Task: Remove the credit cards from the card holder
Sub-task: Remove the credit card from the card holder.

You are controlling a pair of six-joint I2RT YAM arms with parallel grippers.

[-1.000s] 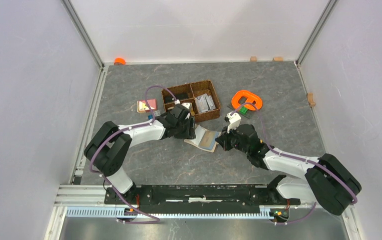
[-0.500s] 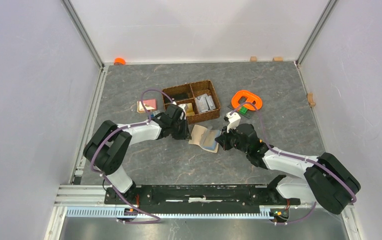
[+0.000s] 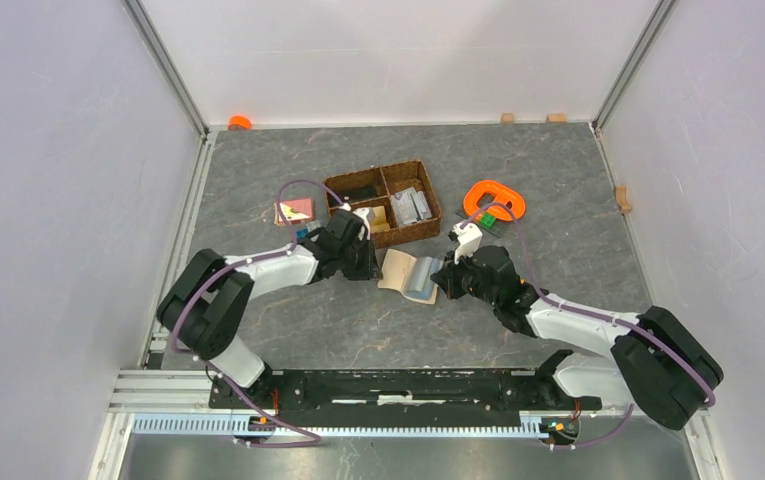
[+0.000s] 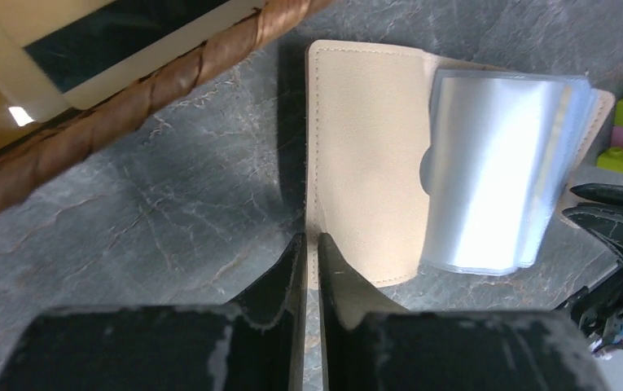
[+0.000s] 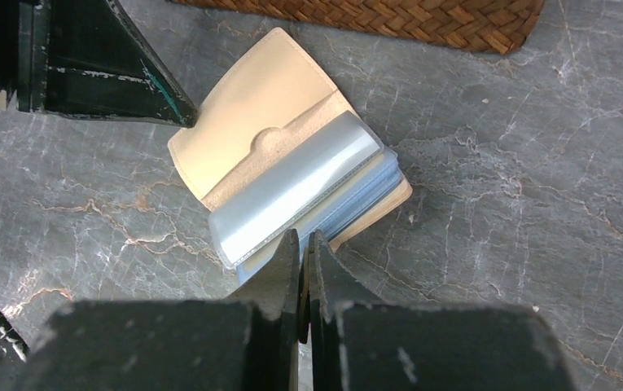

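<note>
No legible text, label, brand, number or sign anywhere, not even on the card holder (image 4: 357,147).

card holder (image 3: 408,273) just in front of basket (image 3: 418,234)

Pincer (image 4: 309,239) at card holder (image 4: 362,147) edge

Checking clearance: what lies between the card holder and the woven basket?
Nothing but a bare strip of grey tabletop separates the card holder from the woven basket; the left wrist view shows it best.
</note>
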